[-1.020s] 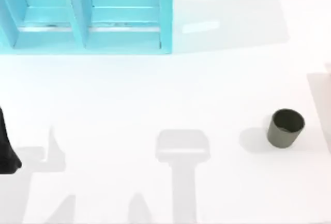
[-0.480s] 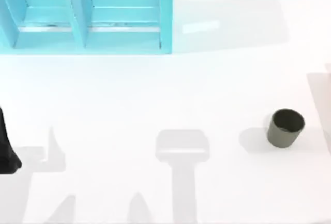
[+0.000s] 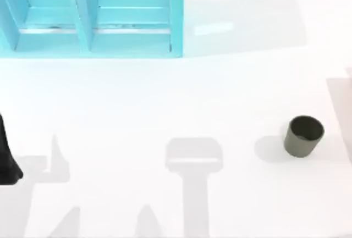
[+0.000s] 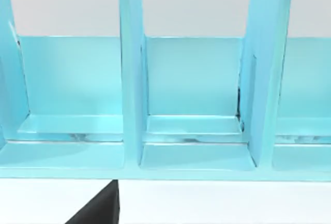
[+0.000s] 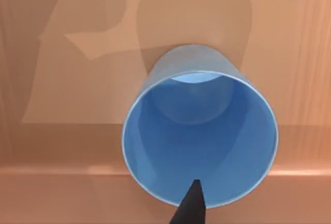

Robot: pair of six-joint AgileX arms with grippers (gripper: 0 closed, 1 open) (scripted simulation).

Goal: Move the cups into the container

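Note:
The dark olive-grey cup (image 3: 303, 136) stands upright on the white table at the right. The bright blue cup (image 5: 199, 131) is seen from above in the right wrist view, upright on a brown wood-like floor (image 5: 62, 94) with a low ledge along one side, which looks like the inside of the container. A dark tip of my right gripper (image 5: 191, 206) overlaps the cup's near rim. I cannot tell whether it grips the cup. My left arm (image 3: 6, 161) stays at the table's left edge, and a dark part of my left gripper (image 4: 98, 211) shows in its wrist view.
A light blue shelf unit (image 3: 176, 18) with upright dividers stands at the back left of the table. The left wrist view faces its open compartments (image 4: 194, 79). Shadows of the arms lie across the front of the white table.

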